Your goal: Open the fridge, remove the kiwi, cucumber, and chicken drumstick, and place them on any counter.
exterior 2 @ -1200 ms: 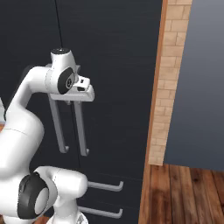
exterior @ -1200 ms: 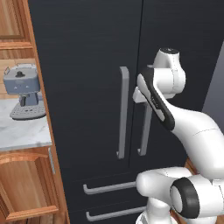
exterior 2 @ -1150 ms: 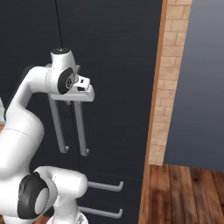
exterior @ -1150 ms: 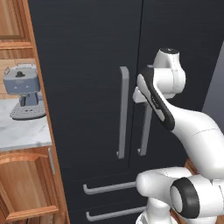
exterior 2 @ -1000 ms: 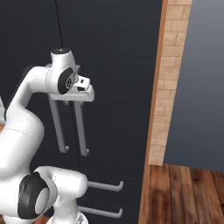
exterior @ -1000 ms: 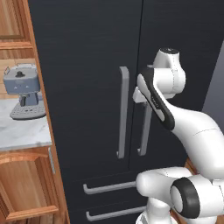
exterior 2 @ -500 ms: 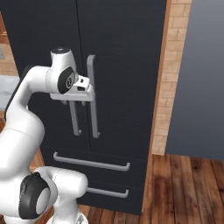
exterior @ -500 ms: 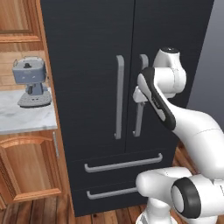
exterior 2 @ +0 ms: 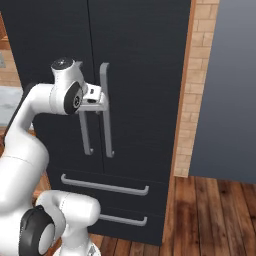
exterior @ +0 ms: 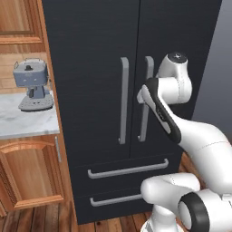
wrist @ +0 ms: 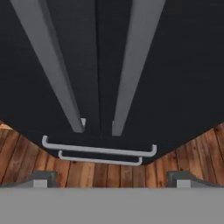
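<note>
Matt black fridge point(exterior: 90, 54), 4 smooth grey handles point(exterior: 123, 100), veined marble counter point(exterior: 27, 121), wood-plank floor point(exterior 2: 210, 220)

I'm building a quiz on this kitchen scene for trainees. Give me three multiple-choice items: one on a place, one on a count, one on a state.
1. Where does the grey appliance stand?
A. on the marble counter left of the fridge
B. on the wooden floor
C. on top of the fridge

2. How many horizontal drawer handles does the fridge have below its doors?
A. one
B. two
C. four

3. What state are the fridge doors in?
A. both shut
B. left door wide open
C. both open

Answers:
1. A: the grey appliance sits on the counter beside the fridge.
2. B: two drawer handles lie one above the other.
3. A: both doors sit flush, with the end effector at the vertical handles.
</note>
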Robot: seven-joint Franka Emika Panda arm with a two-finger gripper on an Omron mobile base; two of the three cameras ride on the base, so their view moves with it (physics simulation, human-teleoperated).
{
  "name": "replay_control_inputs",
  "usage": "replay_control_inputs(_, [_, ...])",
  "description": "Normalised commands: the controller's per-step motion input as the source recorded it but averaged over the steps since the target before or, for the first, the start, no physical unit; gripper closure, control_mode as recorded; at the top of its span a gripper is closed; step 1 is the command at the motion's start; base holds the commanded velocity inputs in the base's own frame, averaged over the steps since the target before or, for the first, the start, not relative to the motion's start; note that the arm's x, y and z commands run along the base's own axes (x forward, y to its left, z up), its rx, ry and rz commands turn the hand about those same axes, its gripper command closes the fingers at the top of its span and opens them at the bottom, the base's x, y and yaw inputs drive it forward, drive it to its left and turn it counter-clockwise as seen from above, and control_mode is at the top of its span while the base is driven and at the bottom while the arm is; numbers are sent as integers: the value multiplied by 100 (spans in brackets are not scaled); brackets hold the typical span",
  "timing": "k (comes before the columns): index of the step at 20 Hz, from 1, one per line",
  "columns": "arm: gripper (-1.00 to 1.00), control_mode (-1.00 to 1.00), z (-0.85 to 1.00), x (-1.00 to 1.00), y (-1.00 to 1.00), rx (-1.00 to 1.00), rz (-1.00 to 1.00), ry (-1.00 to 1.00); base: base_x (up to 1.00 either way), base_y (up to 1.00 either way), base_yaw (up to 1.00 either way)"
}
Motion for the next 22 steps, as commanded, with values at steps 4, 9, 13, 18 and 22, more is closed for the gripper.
replay_control_inputs(4, [-100, -100, 0, 42, -22, -9, -7, -45, 0, 0, 0])
replay_control_inputs(9, [-100, -100, 0, 47, -24, -2, -2, -26, 0, 0, 0])
replay_control_inputs(13, [-100, -100, 0, 58, -5, 0, 0, -13, 0, 0, 0])
replay_control_inputs(18, [-100, -100, 0, 41, 0, 2, 0, -4, 0, 0, 0])
replay_control_inputs(22, [-100, -100, 0, 39, 0, 5, 0, 0, 0, 0, 0])
